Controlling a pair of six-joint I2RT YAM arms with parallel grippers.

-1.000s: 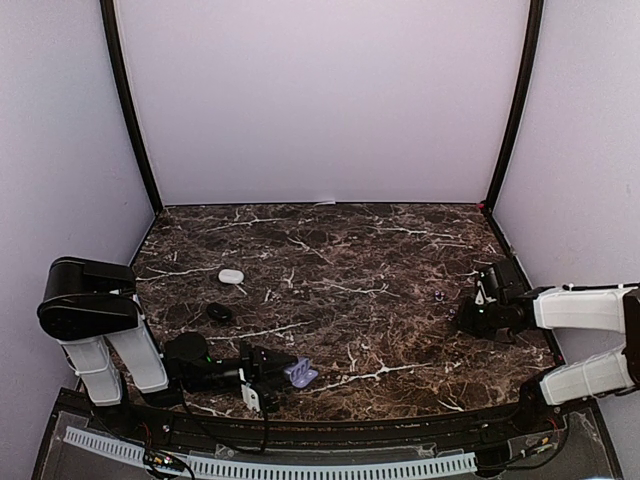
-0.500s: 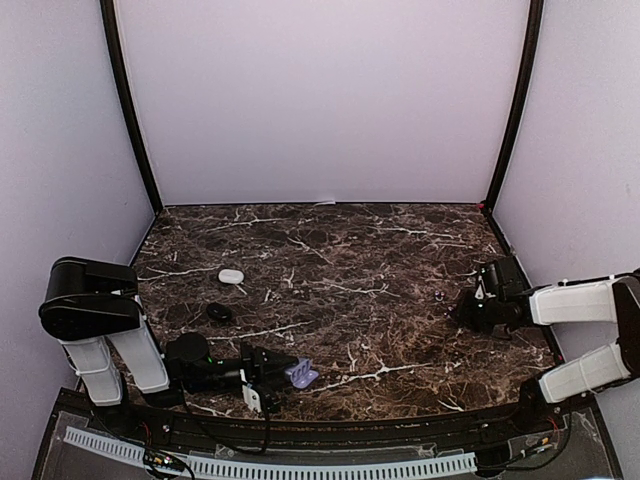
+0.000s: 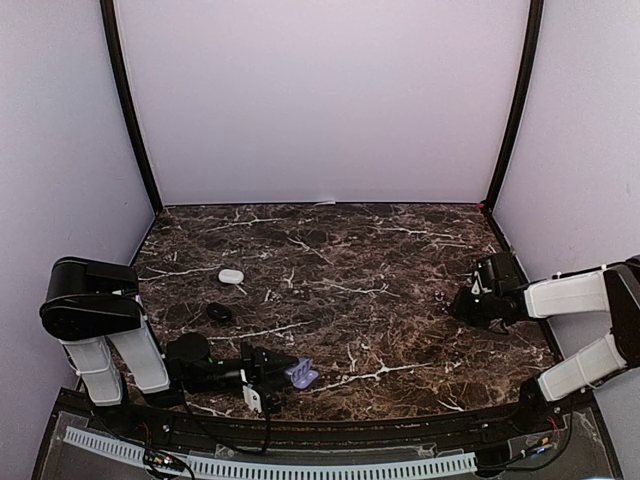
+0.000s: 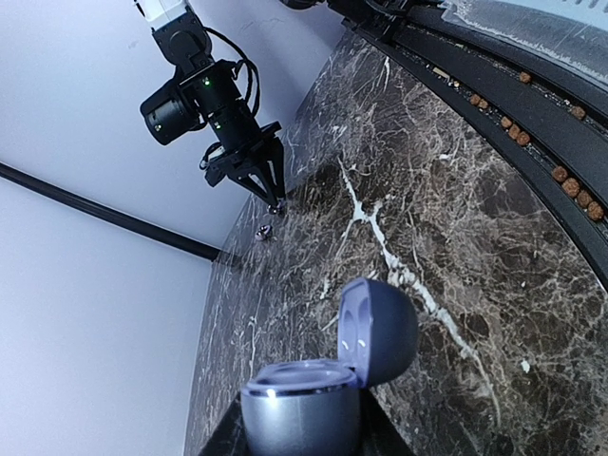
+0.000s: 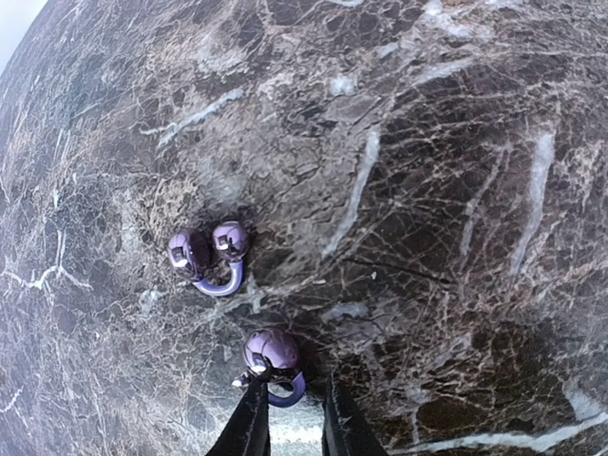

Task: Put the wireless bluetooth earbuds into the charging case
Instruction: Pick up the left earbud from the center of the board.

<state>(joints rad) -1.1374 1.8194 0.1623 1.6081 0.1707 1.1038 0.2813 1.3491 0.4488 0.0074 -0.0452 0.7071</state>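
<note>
Currently, the left pincer [image 3: 288, 374] is closed on the purple charging case [image 4: 302, 408], gripping its lower shell from both sides. The case is held close to the near edge of the tabletop [image 3: 350, 250], left of centre. Its lid [image 4: 378, 330] is hinged open and sticks out roughly level, away from the pincer, with the moulded recesses on its inner face exposed.

The right pincer [image 5: 294, 388] is lowered to the tabletop near the right edge, about midway along it. Its fingers stand only narrowly apart. The first earbud [image 5: 270, 350], purple with a curved hook, lies on the marble directly at the fingertips. Its hook reaches into the gap between them, but the fingers do not grip it yet. The second earbud [image 5: 207, 252], also purple, lies just beyond the first and apart from it, untouched.

A white case [image 3: 231, 275] and a black case [image 3: 219, 313] rest on the tabletop toward the left edge, closed.
</note>
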